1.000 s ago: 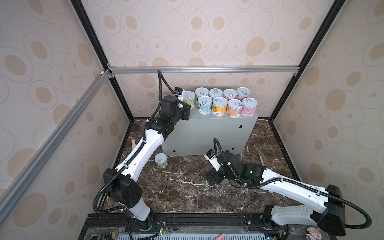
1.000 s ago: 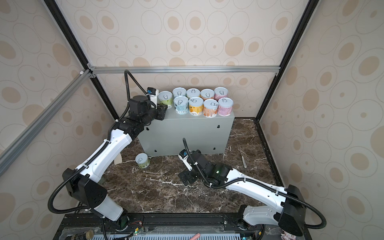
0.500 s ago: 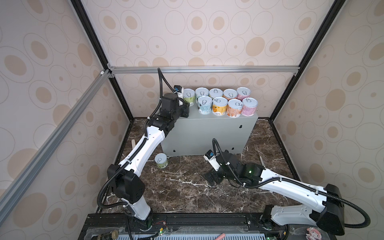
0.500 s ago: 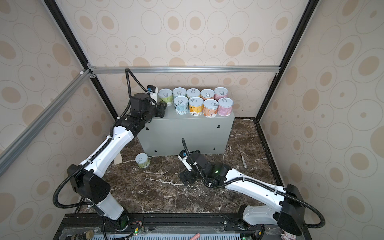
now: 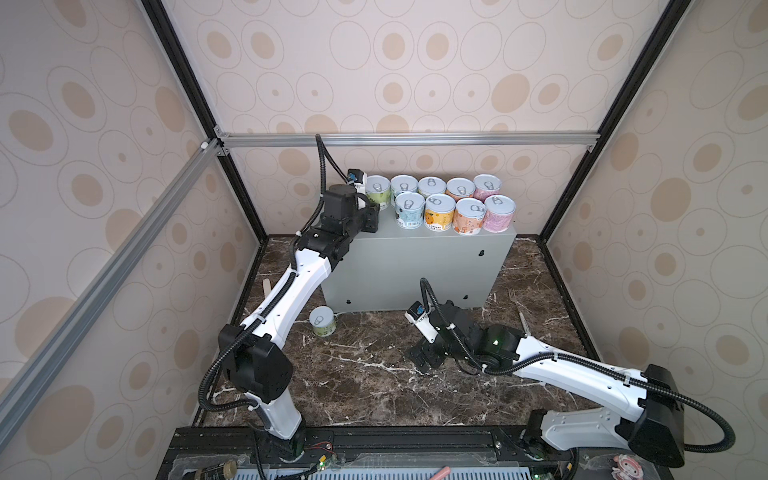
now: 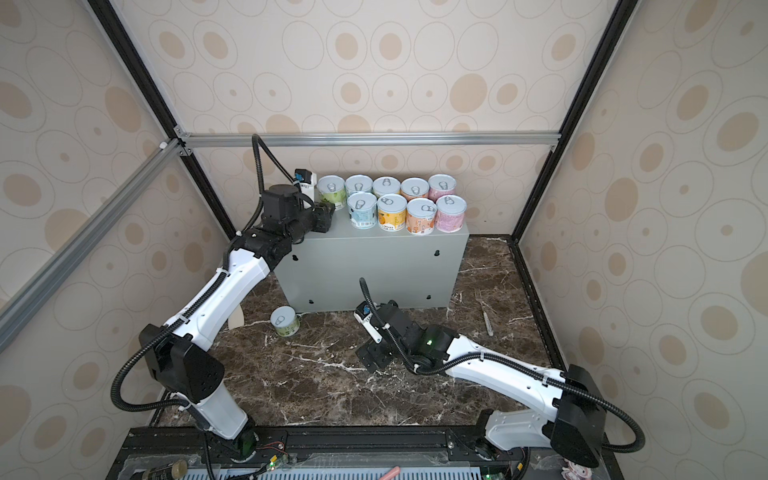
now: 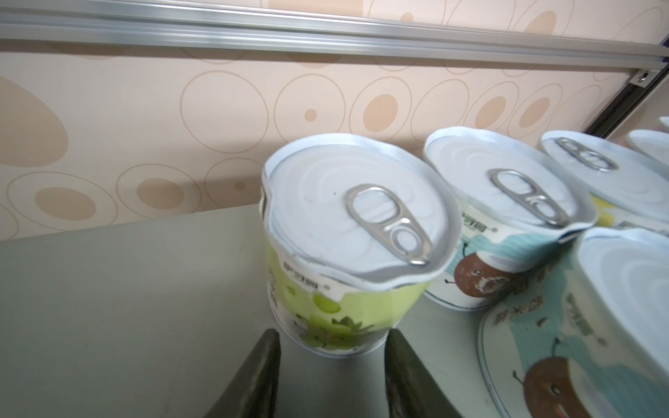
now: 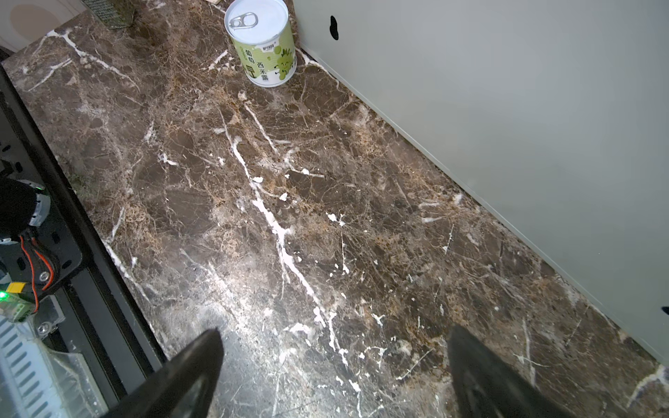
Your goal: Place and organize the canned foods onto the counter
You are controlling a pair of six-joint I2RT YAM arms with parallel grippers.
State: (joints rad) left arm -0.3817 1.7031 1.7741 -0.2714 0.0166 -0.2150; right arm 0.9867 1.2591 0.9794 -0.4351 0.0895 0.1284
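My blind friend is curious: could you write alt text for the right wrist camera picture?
A green-labelled can stands upright on dark brown, white-veined marble, close to the front of a large light-grey metal box. Nearest the camera, the robot's two dark jaws stand wide apart, holding nothing.

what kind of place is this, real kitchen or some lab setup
Most likely a lab test booth, not a real kitchen: wallpapered panels in a bare metal frame, two robot arms mounted on a front rail, and a grey metal box holding cans.
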